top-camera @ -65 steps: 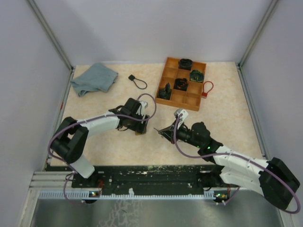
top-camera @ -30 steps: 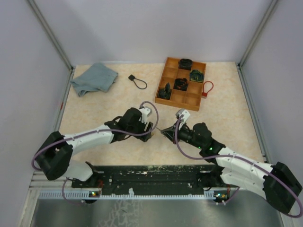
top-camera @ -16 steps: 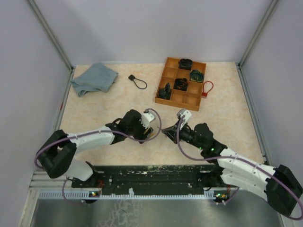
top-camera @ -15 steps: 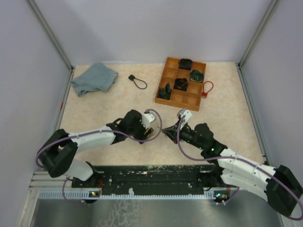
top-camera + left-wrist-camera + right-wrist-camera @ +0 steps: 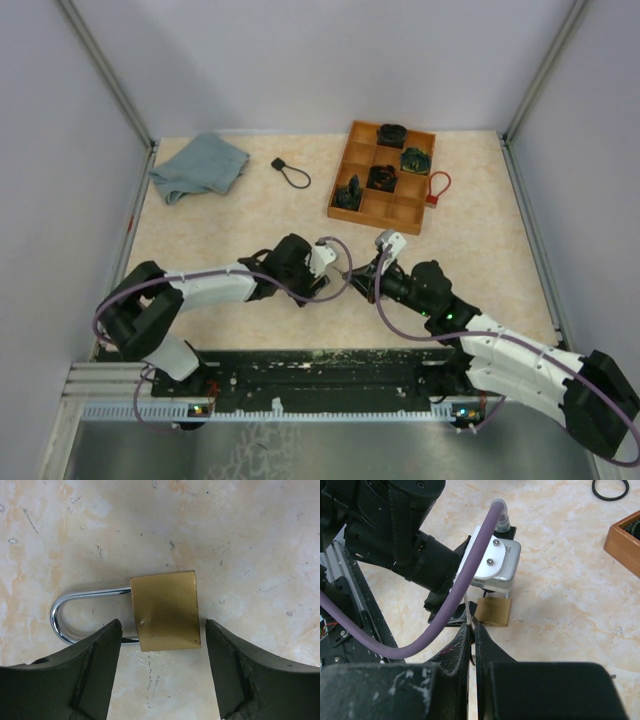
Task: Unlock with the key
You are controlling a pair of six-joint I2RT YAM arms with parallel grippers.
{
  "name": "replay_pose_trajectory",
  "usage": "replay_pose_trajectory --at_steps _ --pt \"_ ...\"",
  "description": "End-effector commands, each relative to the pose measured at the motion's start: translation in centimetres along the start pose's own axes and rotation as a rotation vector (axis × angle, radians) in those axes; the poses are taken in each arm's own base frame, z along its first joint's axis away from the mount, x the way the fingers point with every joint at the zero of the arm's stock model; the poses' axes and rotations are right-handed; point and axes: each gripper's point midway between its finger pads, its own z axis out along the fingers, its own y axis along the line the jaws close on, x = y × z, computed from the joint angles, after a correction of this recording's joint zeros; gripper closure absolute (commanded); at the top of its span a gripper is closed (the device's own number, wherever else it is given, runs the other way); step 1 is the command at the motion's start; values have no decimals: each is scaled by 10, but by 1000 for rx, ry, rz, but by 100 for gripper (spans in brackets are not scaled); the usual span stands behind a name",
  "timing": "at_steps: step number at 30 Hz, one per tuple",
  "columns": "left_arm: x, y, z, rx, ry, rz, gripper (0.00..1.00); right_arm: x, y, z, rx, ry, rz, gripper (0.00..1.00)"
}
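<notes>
In the left wrist view a brass padlock (image 5: 166,611) lies flat on the table, its steel shackle (image 5: 75,614) pointing left. My left gripper (image 5: 162,626) hangs open just above it, one finger on each side of the body, touching nothing. My right gripper (image 5: 473,625) is shut on a thin silver key (image 5: 469,611), whose blade sticks forward toward the padlock (image 5: 493,611). The key's tip is still well above the lock. Seen from above, the left gripper (image 5: 322,272) and the right gripper (image 5: 354,276) nearly meet mid-table, and the padlock is hidden under them.
A wooden compartment tray (image 5: 378,222) with dark small parts sits at the back right, with a red loop (image 5: 438,187) beside it. A grey-blue cloth (image 5: 198,165) lies at the back left, and a black strap loop (image 5: 290,172) next to it. The left wrist's camera housing (image 5: 495,562) hangs over the padlock.
My left arm has swung right and stretched toward the right gripper, staying open over the padlock. The right gripper with the key has edged slightly to the right.
</notes>
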Motion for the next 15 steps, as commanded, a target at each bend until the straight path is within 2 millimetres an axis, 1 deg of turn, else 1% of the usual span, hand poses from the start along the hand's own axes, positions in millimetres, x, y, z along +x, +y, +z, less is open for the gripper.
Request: replay_pose_trajectory --at_steps 1,5,10,11,15 --pt "7 -4 3 15 46 23 28 -19 1 2 -3 -52 -23 100" --pt "10 -6 4 23 59 25 33 -19 1 2 2 -52 -24 100" --pt "6 -8 -1 40 57 23 51 -18 -1 0 12 -54 -23 100" --pt "4 -8 -2 39 53 20 54 -19 -1 0 13 -55 -23 100" --pt "-9 -7 -11 23 2 -19 56 -21 -1 0 12 -56 -24 100"
